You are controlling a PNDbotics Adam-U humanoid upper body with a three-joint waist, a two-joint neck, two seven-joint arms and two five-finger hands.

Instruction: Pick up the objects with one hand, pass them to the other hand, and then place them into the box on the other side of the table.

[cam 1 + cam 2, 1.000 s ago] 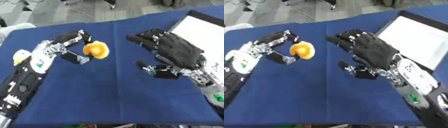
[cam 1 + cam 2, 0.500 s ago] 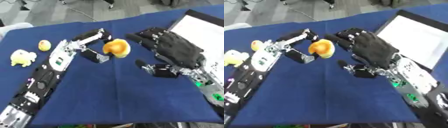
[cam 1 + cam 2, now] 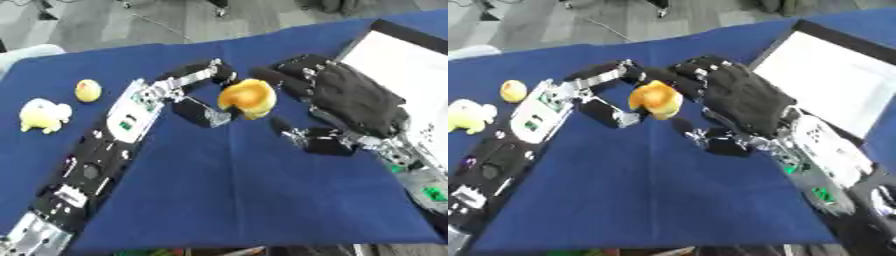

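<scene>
Left hand (image 3: 199, 95) curled round rounded orange-yellow toy (image 3: 246, 97), carried rightward since a second ago, now touching or nearly touching fingers of right hand (image 3: 350, 95). Right hand open, fingers spread, holding nothing. Handover judged imminent, not yet made. White box (image 3: 404, 65) at table's right edge awaiting. Two yellow items left behind, far left.

Reaching left hand (image 3: 194, 95) far and right, fingers and thumb curling in pinch. Holding right hand (image 3: 343, 97) just beside it, fingers spread open.
</scene>
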